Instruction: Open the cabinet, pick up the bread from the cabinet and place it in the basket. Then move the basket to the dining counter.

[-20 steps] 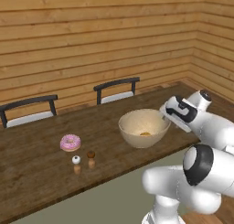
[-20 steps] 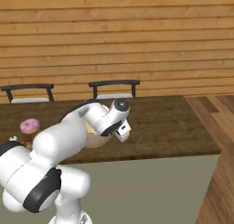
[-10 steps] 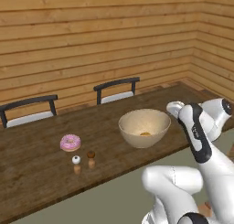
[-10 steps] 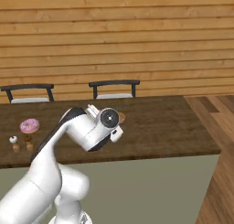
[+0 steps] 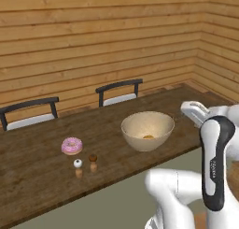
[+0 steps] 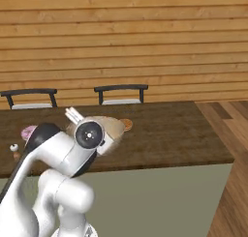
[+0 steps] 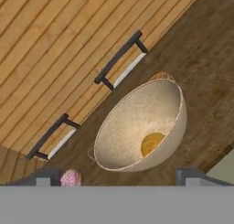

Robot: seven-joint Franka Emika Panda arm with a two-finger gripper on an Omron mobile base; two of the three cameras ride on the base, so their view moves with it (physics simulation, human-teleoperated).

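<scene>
The basket [image 5: 147, 130] stands on the dining worktop [image 5: 42, 167] near its front edge, toward the right end, with the bread [image 7: 152, 143] lying inside it. The tool [image 7: 116, 182] is spread wide and empty, apart from the basket. Both placements look done; judging by this, nothing remains.
</scene>
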